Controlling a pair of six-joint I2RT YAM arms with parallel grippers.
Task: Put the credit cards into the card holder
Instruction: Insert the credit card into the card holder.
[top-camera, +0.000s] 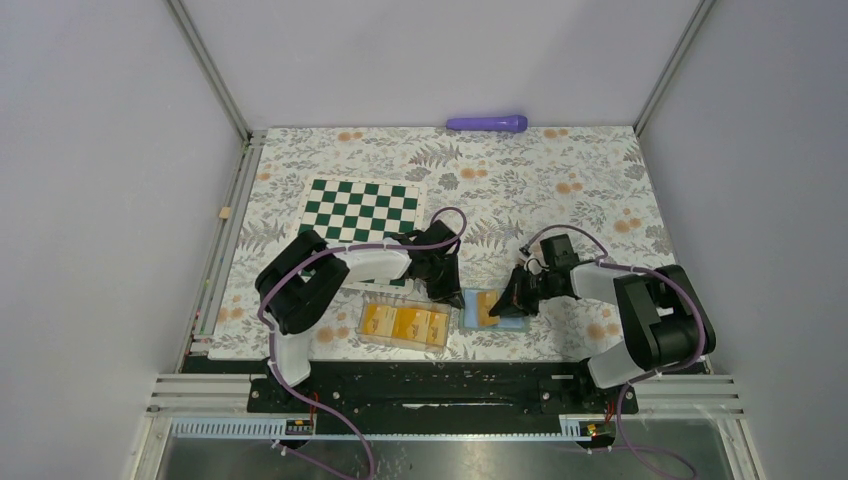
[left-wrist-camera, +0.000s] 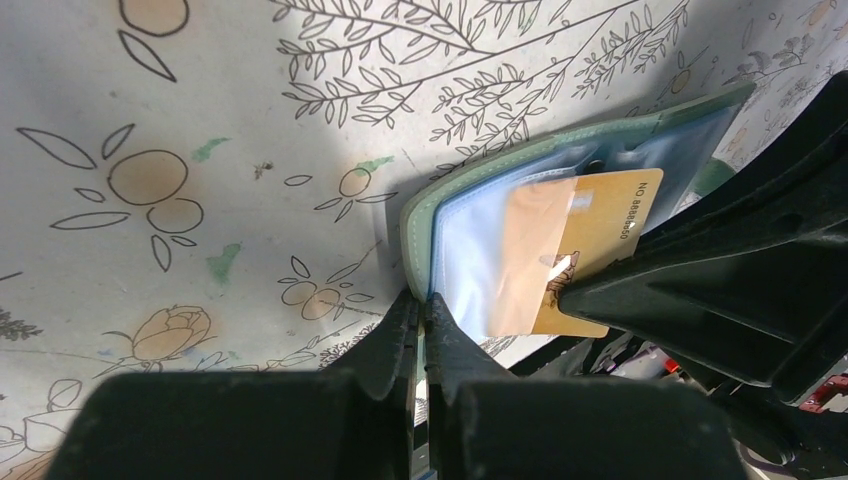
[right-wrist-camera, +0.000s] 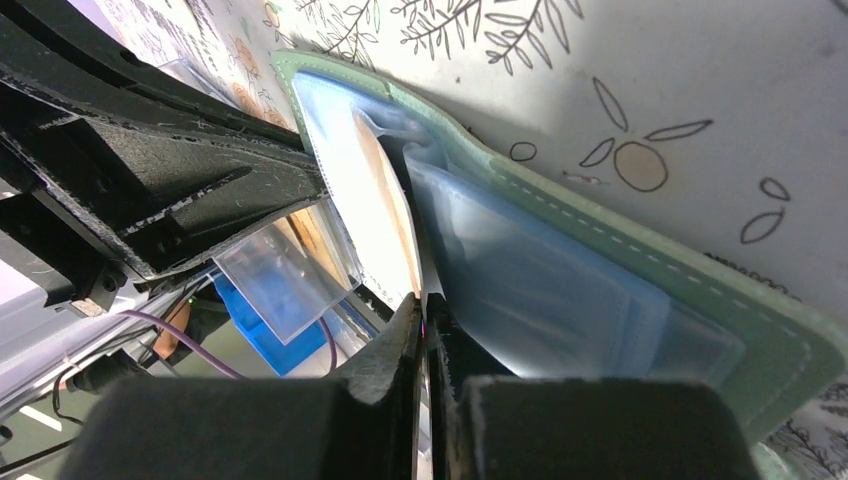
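Observation:
The sage-green card holder (top-camera: 468, 308) lies open, light blue inside up, just right of a clear plastic box. My left gripper (top-camera: 447, 292) is shut on its left edge; in the left wrist view (left-wrist-camera: 422, 298) the fingertips pinch the green cover (left-wrist-camera: 420, 215). My right gripper (top-camera: 512, 300) is shut on an orange-yellow credit card (left-wrist-camera: 590, 240) that sits partly inside a clear sleeve of the holder. In the right wrist view the gripper (right-wrist-camera: 424, 300) grips the card (right-wrist-camera: 385, 210) edge-on, beside the holder's cover (right-wrist-camera: 620, 235).
The clear plastic box (top-camera: 405, 325) with several more orange cards lies left of the holder, near the table's front edge. A green-and-white chessboard mat (top-camera: 362, 208) lies behind the left arm. A purple cylinder (top-camera: 487, 123) rests at the back wall.

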